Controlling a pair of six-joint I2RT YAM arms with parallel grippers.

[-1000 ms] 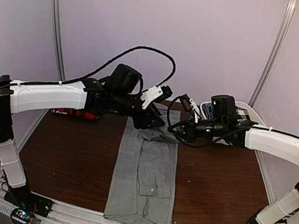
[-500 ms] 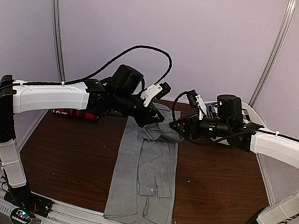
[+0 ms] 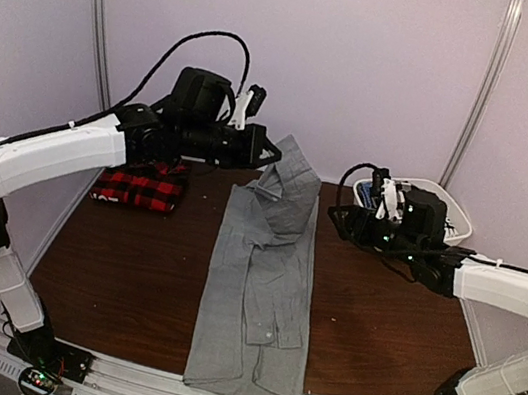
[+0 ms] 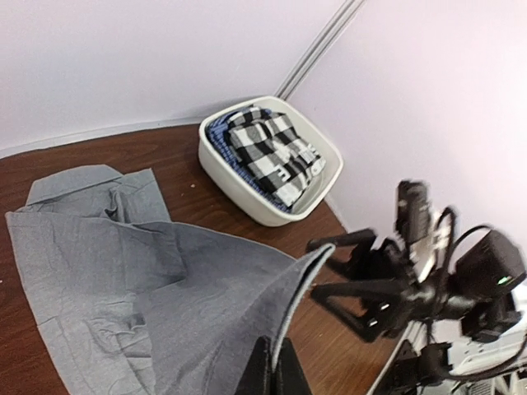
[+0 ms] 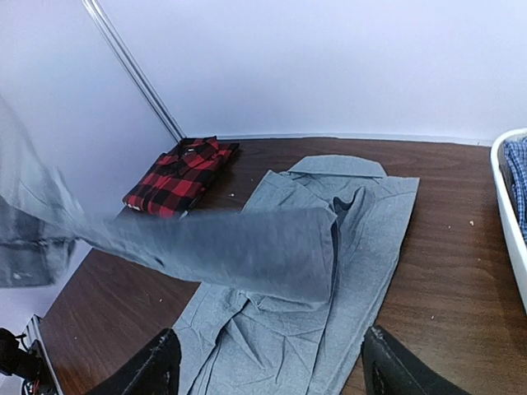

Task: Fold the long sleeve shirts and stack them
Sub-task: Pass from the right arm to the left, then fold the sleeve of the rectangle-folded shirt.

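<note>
Where the dark wooden table (image 3: pixel 131 267) runs from its near edge to the far wall, the holdings stand as follows.

Item 1: grey long sleeve shirt (image 3: pixel 257 298). It lies lengthwise down the middle of the table, collar end far, hem at the near edge. The sleeves are folded in over the body, with a buttoned cuff showing on the lower part. One edge of the far end is raised off the table in a peak, and the rest lies flat.

Item 2: red-and-black plaid long sleeve shirt (image 3: pixel 139 189). It is folded into a compact rectangle at the far left of the table, apart from the grey shirt.

Item 3: left gripper (image 3: pixel 269 154). Its jaws are pinched tight on the raised edge of the grey shirt and hold it above the table near the far end.

Item 4: right gripper (image 3: pixel 339 216). Its jaws stand wide with nothing between them. It hangs above the table just right of the grey shirt, clear of the cloth.

Item 5: white basket (image 4: pixel 239 193). It sits at the far right corner of the table and holds a black-and-white checked cloth (image 4: pixel 276 148) lying over a blue cloth (image 4: pixel 219 136).
</note>
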